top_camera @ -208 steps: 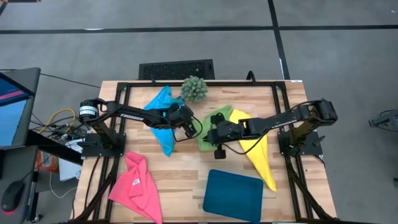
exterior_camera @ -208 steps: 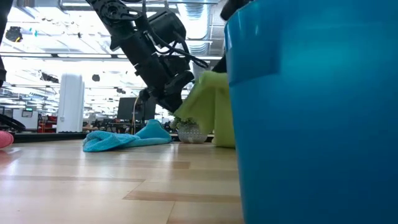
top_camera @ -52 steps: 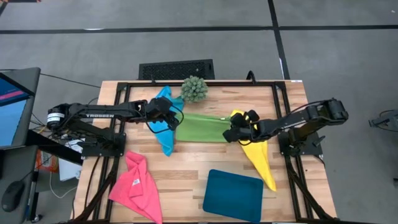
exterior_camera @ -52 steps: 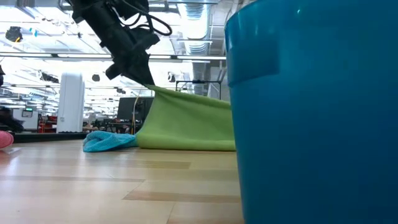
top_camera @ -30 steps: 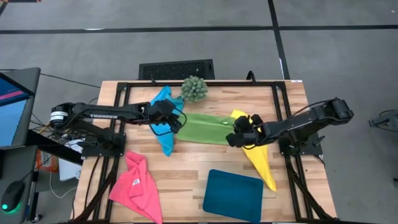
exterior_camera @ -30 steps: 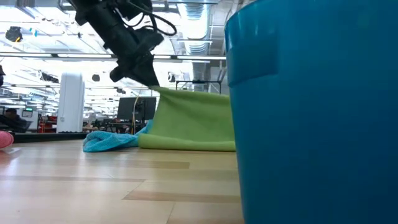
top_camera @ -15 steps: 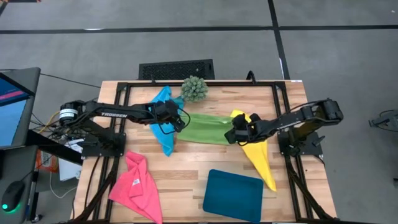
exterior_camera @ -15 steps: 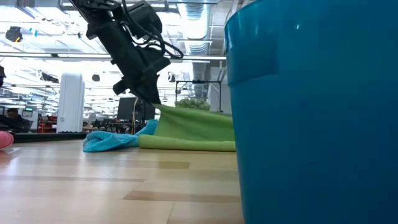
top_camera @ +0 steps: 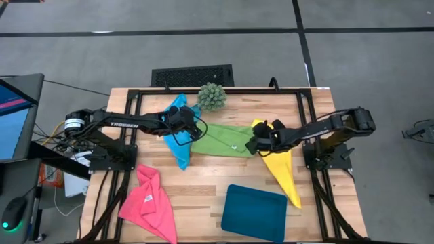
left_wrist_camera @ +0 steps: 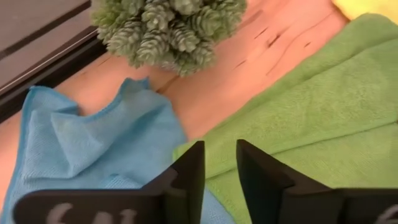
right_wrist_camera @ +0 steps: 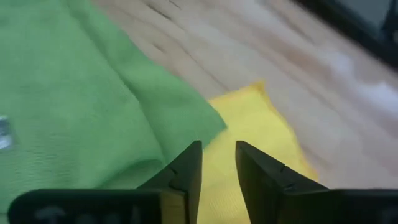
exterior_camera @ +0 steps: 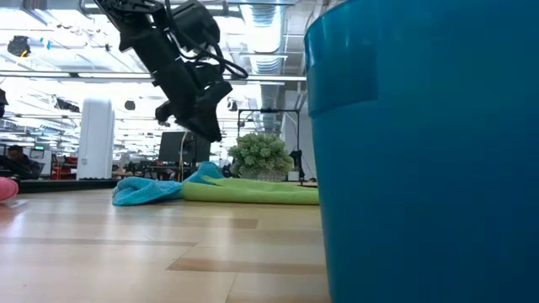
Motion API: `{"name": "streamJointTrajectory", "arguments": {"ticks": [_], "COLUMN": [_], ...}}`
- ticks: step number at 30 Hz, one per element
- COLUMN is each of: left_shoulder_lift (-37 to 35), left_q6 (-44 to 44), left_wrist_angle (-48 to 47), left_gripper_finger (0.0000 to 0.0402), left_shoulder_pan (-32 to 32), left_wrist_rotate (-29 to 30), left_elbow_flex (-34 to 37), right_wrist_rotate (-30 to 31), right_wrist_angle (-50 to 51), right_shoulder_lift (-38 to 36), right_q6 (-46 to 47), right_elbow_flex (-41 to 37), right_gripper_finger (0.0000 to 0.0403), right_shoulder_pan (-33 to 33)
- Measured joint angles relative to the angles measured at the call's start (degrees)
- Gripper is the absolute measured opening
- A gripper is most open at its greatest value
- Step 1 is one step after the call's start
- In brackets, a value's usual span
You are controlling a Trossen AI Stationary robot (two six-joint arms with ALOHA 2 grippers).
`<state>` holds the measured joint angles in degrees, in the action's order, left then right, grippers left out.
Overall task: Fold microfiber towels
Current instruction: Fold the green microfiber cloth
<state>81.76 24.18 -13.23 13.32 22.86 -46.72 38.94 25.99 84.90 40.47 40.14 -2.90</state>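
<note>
The lime green towel (top_camera: 221, 140) lies spread flat on the wood between my two grippers. My left gripper (top_camera: 193, 133) hovers open just above its left corner (left_wrist_camera: 186, 149), clear of the cloth in the low view (exterior_camera: 210, 133). My right gripper (top_camera: 251, 145) stands open over the green towel's right corner (right_wrist_camera: 208, 127), where that corner meets the yellow towel (top_camera: 281, 168). The sky blue towel (top_camera: 178, 139) lies crumpled under my left arm. The hot pink towel (top_camera: 148, 203) lies bunched at the near left.
A dark teal tray (top_camera: 254, 209) sits near the front edge and fills the right of the low view (exterior_camera: 421, 151). A spiky green ball plant (top_camera: 212, 97) stands at the far edge, behind the towels. Black frame rails run along both table sides.
Both grippers have sunk a little and let go of the green towel. It had hung stretched between them with its lower edge on the table. It has now fallen flat onto the wood.
</note>
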Motion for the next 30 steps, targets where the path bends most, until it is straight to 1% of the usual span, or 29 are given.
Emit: {"name": "streamJointTrajectory", "arguments": {"ticks": [3,5,6,8,10,12,13,16,17,19,21,23,25,27,30], "left_shoulder_lift": [0.0,-0.15,-0.28,-0.36,-0.52,-0.52,-0.55,-0.55,-0.55,-0.55,-0.55,-0.37,0.04,0.22,1.26], "left_q6": [-1.44,-1.54,-1.69,-2.65,-3.85,-5.06,-5.69,-7.37,-7.95,-8.54,-8.58,-8.63,-9.41,-10.31,-11.11], "left_wrist_angle": [0.95,1.47,1.59,2.89,3.39,3.99,3.8,3.01,3.01,2.79,2.82,3.32,4.13,4.11,3.82], "left_gripper_finger": [0.0108,0.0118,0.0122,0.0127,0.0128,0.0127,0.0126,0.0125,0.0125,0.0125,0.0125,0.0125,0.0125,0.0125,0.0125], "left_shoulder_pan": [-0.04,-0.02,-0.02,-0.23,-0.76,-1.48,-1.85,-2.84,-3.16,-3.81,-4.47,-5.21,-6.06,-7.15,-8.62], "left_wrist_rotate": [-0.46,-3.13,-5.38,-11.7,-18.25,-21.58,-22.11,-22.71,-22.83,-23.11,-23.17,-23.07,-23.05,-23.09,-23.14], "left_elbow_flex": [0.0,0.0,0.0,-0.01,-0.02,-0.02,-0.02,-0.02,-0.02,-0.02,-0.02,-0.02,-0.02,-0.02,0.05], "right_wrist_rotate": [-0.11,-0.16,-0.31,-1.39,-1.91,-2.38,-3.62,-10.74,-12.01,-11.76,-10.01,-9.43,-10.79,-14.9,-23.0], "right_wrist_angle": [-1.96,-4.86,-6.54,-10.24,-13.67,-16.02,-17.06,-25.44,-27.41,-28.7,-28.21,-26.98,-27.14,-27.07,-28.08], "right_shoulder_lift": [-2.85,-4.05,-4.45,-4.6,-4.49,-4.12,-4.12,-4.12,-4.12,-4.12,-4.18,-5.38,-6.77,-7.48,-7.75], "right_q6": [-10.08,-17.78,-20.92,-26.36,-28.68,-29.07,-29.93,-34.97,-36.45,-38.21,-39.02,-39.09,-40.37,-42.65,-45.42], "right_elbow_flex": [0.02,-0.43,-1.05,-2.3,-3.9,-5.95,-7.02,-9.99,-10.67,-11.13,-11.3,-11.41,-11.34,-11.34,-11.34], "right_gripper_finger": [0.0137,0.0144,0.0147,0.0153,0.0156,0.0157,0.0158,0.0157,0.0156,0.0153,0.015,0.0149,0.0149,0.015,0.0153], "right_shoulder_pan": [-2.53,-4.58,-5.45,-6.74,-6.93,-6.19,-5.69,-4.81,-4.8,-4.37,-2.51,0.5,4.29,8.46,14.3]}}
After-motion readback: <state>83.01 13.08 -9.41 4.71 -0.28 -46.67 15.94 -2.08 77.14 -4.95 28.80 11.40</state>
